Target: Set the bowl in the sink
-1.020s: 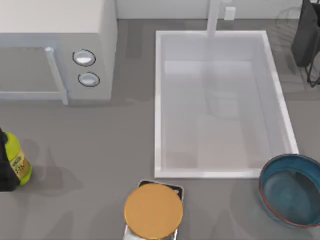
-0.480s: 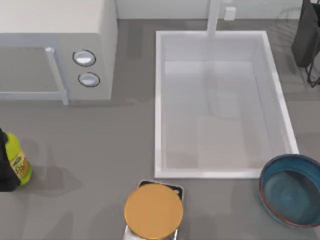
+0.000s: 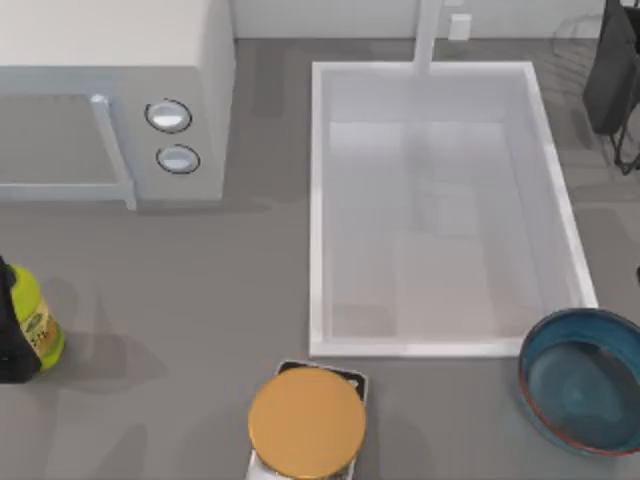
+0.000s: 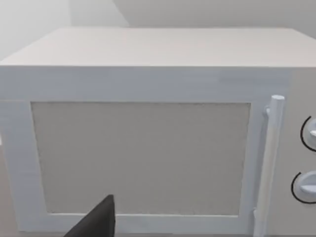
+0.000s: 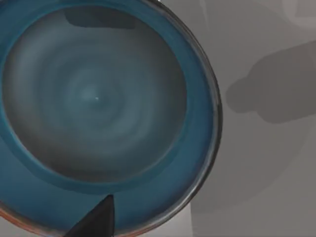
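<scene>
The round, deep, glossy dark blue-teal bowl [image 3: 583, 382] with its thin reddish-brown rim is sitting on the grey table [image 3: 200, 300] at the near right, just outside the near right corner of the large white rectangular sink [image 3: 318, 200], and nothing is lying inside the basin. The right gripper [image 5: 96, 222] is hovering directly above the bowl's inner wall, looking straight down into it; whether its jaws are spread or pressed together I cannot tell, since a single dark fingertip is peeking into that wrist view. The left arm is sitting parked facing the white microwave [image 4: 148, 133], its jaws likewise impossible to judge.

The bowl is looking stiff, glazed and probably slippery, and likely breakable if dropped (so a gentle set-down is advisable). The best hold is probably a pinch across the rim, one finger inside the wall and one outside.

Room for moving is looking generous: the basin is wide and open, and the raised white rim is the one edge to lift over. The flat orange-tan round disc [image 3: 306, 422] is lying well to the left, out of the path.
</scene>
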Available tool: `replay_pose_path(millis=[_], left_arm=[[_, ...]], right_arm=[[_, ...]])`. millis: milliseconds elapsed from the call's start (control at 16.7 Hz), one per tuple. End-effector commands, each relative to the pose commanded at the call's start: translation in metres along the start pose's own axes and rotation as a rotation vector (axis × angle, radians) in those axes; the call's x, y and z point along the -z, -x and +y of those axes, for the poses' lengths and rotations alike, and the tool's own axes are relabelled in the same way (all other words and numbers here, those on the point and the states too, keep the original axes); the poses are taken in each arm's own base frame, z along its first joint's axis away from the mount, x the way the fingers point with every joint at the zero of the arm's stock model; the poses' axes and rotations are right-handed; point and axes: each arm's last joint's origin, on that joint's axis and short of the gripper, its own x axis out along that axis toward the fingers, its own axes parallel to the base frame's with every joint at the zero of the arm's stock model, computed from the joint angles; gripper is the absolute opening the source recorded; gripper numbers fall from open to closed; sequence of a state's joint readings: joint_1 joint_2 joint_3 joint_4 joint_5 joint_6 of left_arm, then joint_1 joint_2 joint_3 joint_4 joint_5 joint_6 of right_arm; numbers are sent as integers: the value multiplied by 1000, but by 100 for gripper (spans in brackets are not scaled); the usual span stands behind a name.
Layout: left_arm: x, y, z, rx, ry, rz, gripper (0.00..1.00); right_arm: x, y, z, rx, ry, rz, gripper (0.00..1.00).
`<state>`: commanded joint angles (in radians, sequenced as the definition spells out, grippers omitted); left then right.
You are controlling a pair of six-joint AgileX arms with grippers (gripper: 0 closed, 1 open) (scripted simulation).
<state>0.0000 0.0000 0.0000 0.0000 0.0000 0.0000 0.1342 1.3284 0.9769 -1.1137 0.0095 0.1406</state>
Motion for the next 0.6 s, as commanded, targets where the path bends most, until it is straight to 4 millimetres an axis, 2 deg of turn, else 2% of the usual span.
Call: replay_pose_path(millis=[180,480,600], left_arm=[[0,0,0,0,0,0,100],[0,0,0,0,0,0,100],[0,0,0,0,0,0,100]], right_arm=[[-7,0,3,6,0,45,100],[-7,0,1,6,-3,43,100],[-12,-6,0,6,-1,48,100]])
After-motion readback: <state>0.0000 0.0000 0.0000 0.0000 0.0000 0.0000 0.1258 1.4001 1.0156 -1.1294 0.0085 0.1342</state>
